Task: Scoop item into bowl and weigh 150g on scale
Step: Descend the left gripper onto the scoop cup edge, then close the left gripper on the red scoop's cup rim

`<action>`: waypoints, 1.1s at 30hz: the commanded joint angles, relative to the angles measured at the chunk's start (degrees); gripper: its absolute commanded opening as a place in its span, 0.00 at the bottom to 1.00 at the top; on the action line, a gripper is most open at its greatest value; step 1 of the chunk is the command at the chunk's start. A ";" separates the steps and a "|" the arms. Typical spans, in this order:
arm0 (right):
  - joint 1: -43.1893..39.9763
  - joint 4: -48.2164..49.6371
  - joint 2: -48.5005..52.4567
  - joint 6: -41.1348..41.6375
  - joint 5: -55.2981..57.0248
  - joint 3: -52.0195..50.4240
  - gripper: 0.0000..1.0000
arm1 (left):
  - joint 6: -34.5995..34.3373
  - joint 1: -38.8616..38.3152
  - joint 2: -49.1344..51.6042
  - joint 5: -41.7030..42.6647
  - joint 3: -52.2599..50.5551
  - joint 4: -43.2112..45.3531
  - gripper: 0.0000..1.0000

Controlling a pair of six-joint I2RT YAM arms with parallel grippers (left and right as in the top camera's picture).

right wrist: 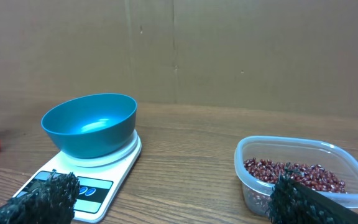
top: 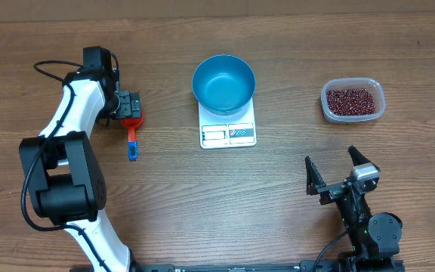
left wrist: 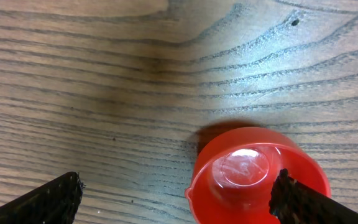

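The blue bowl (top: 223, 83) (right wrist: 91, 124) stands on the white scale (top: 228, 134) (right wrist: 79, 182) at the table's middle. Dark red beans (top: 350, 100) (right wrist: 294, 175) fill a clear plastic tub (top: 353, 115) (right wrist: 303, 152) to the right. A red scoop (top: 133, 121) (left wrist: 257, 174) with a blue handle (top: 132, 147) lies left of the scale. My left gripper (top: 130, 106) (left wrist: 176, 200) hovers open just above the scoop's cup, which sits against the right finger (left wrist: 300, 202). Near the front edge, my right gripper (top: 342, 170) (right wrist: 173, 205) is open and holds nothing.
Bare wooden table (top: 278, 196) lies between the scale and the right gripper. The left arm's white links (top: 74, 113) stretch along the left side. A cardboard wall (right wrist: 229, 50) stands behind the table.
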 commanded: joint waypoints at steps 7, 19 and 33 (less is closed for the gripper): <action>0.26 0.28 -0.70 -0.11 -0.11 -0.59 1.00 | 0.02 0.09 1.05 -0.11 -1.86 1.46 1.00; 0.26 0.28 -0.70 -0.11 -0.11 -0.59 1.00 | 0.04 0.09 1.55 -0.28 -1.86 1.86 1.00; 0.26 0.28 -0.70 -0.11 -0.13 -0.59 1.00 | 0.02 0.09 1.57 -0.07 -3.10 2.75 1.00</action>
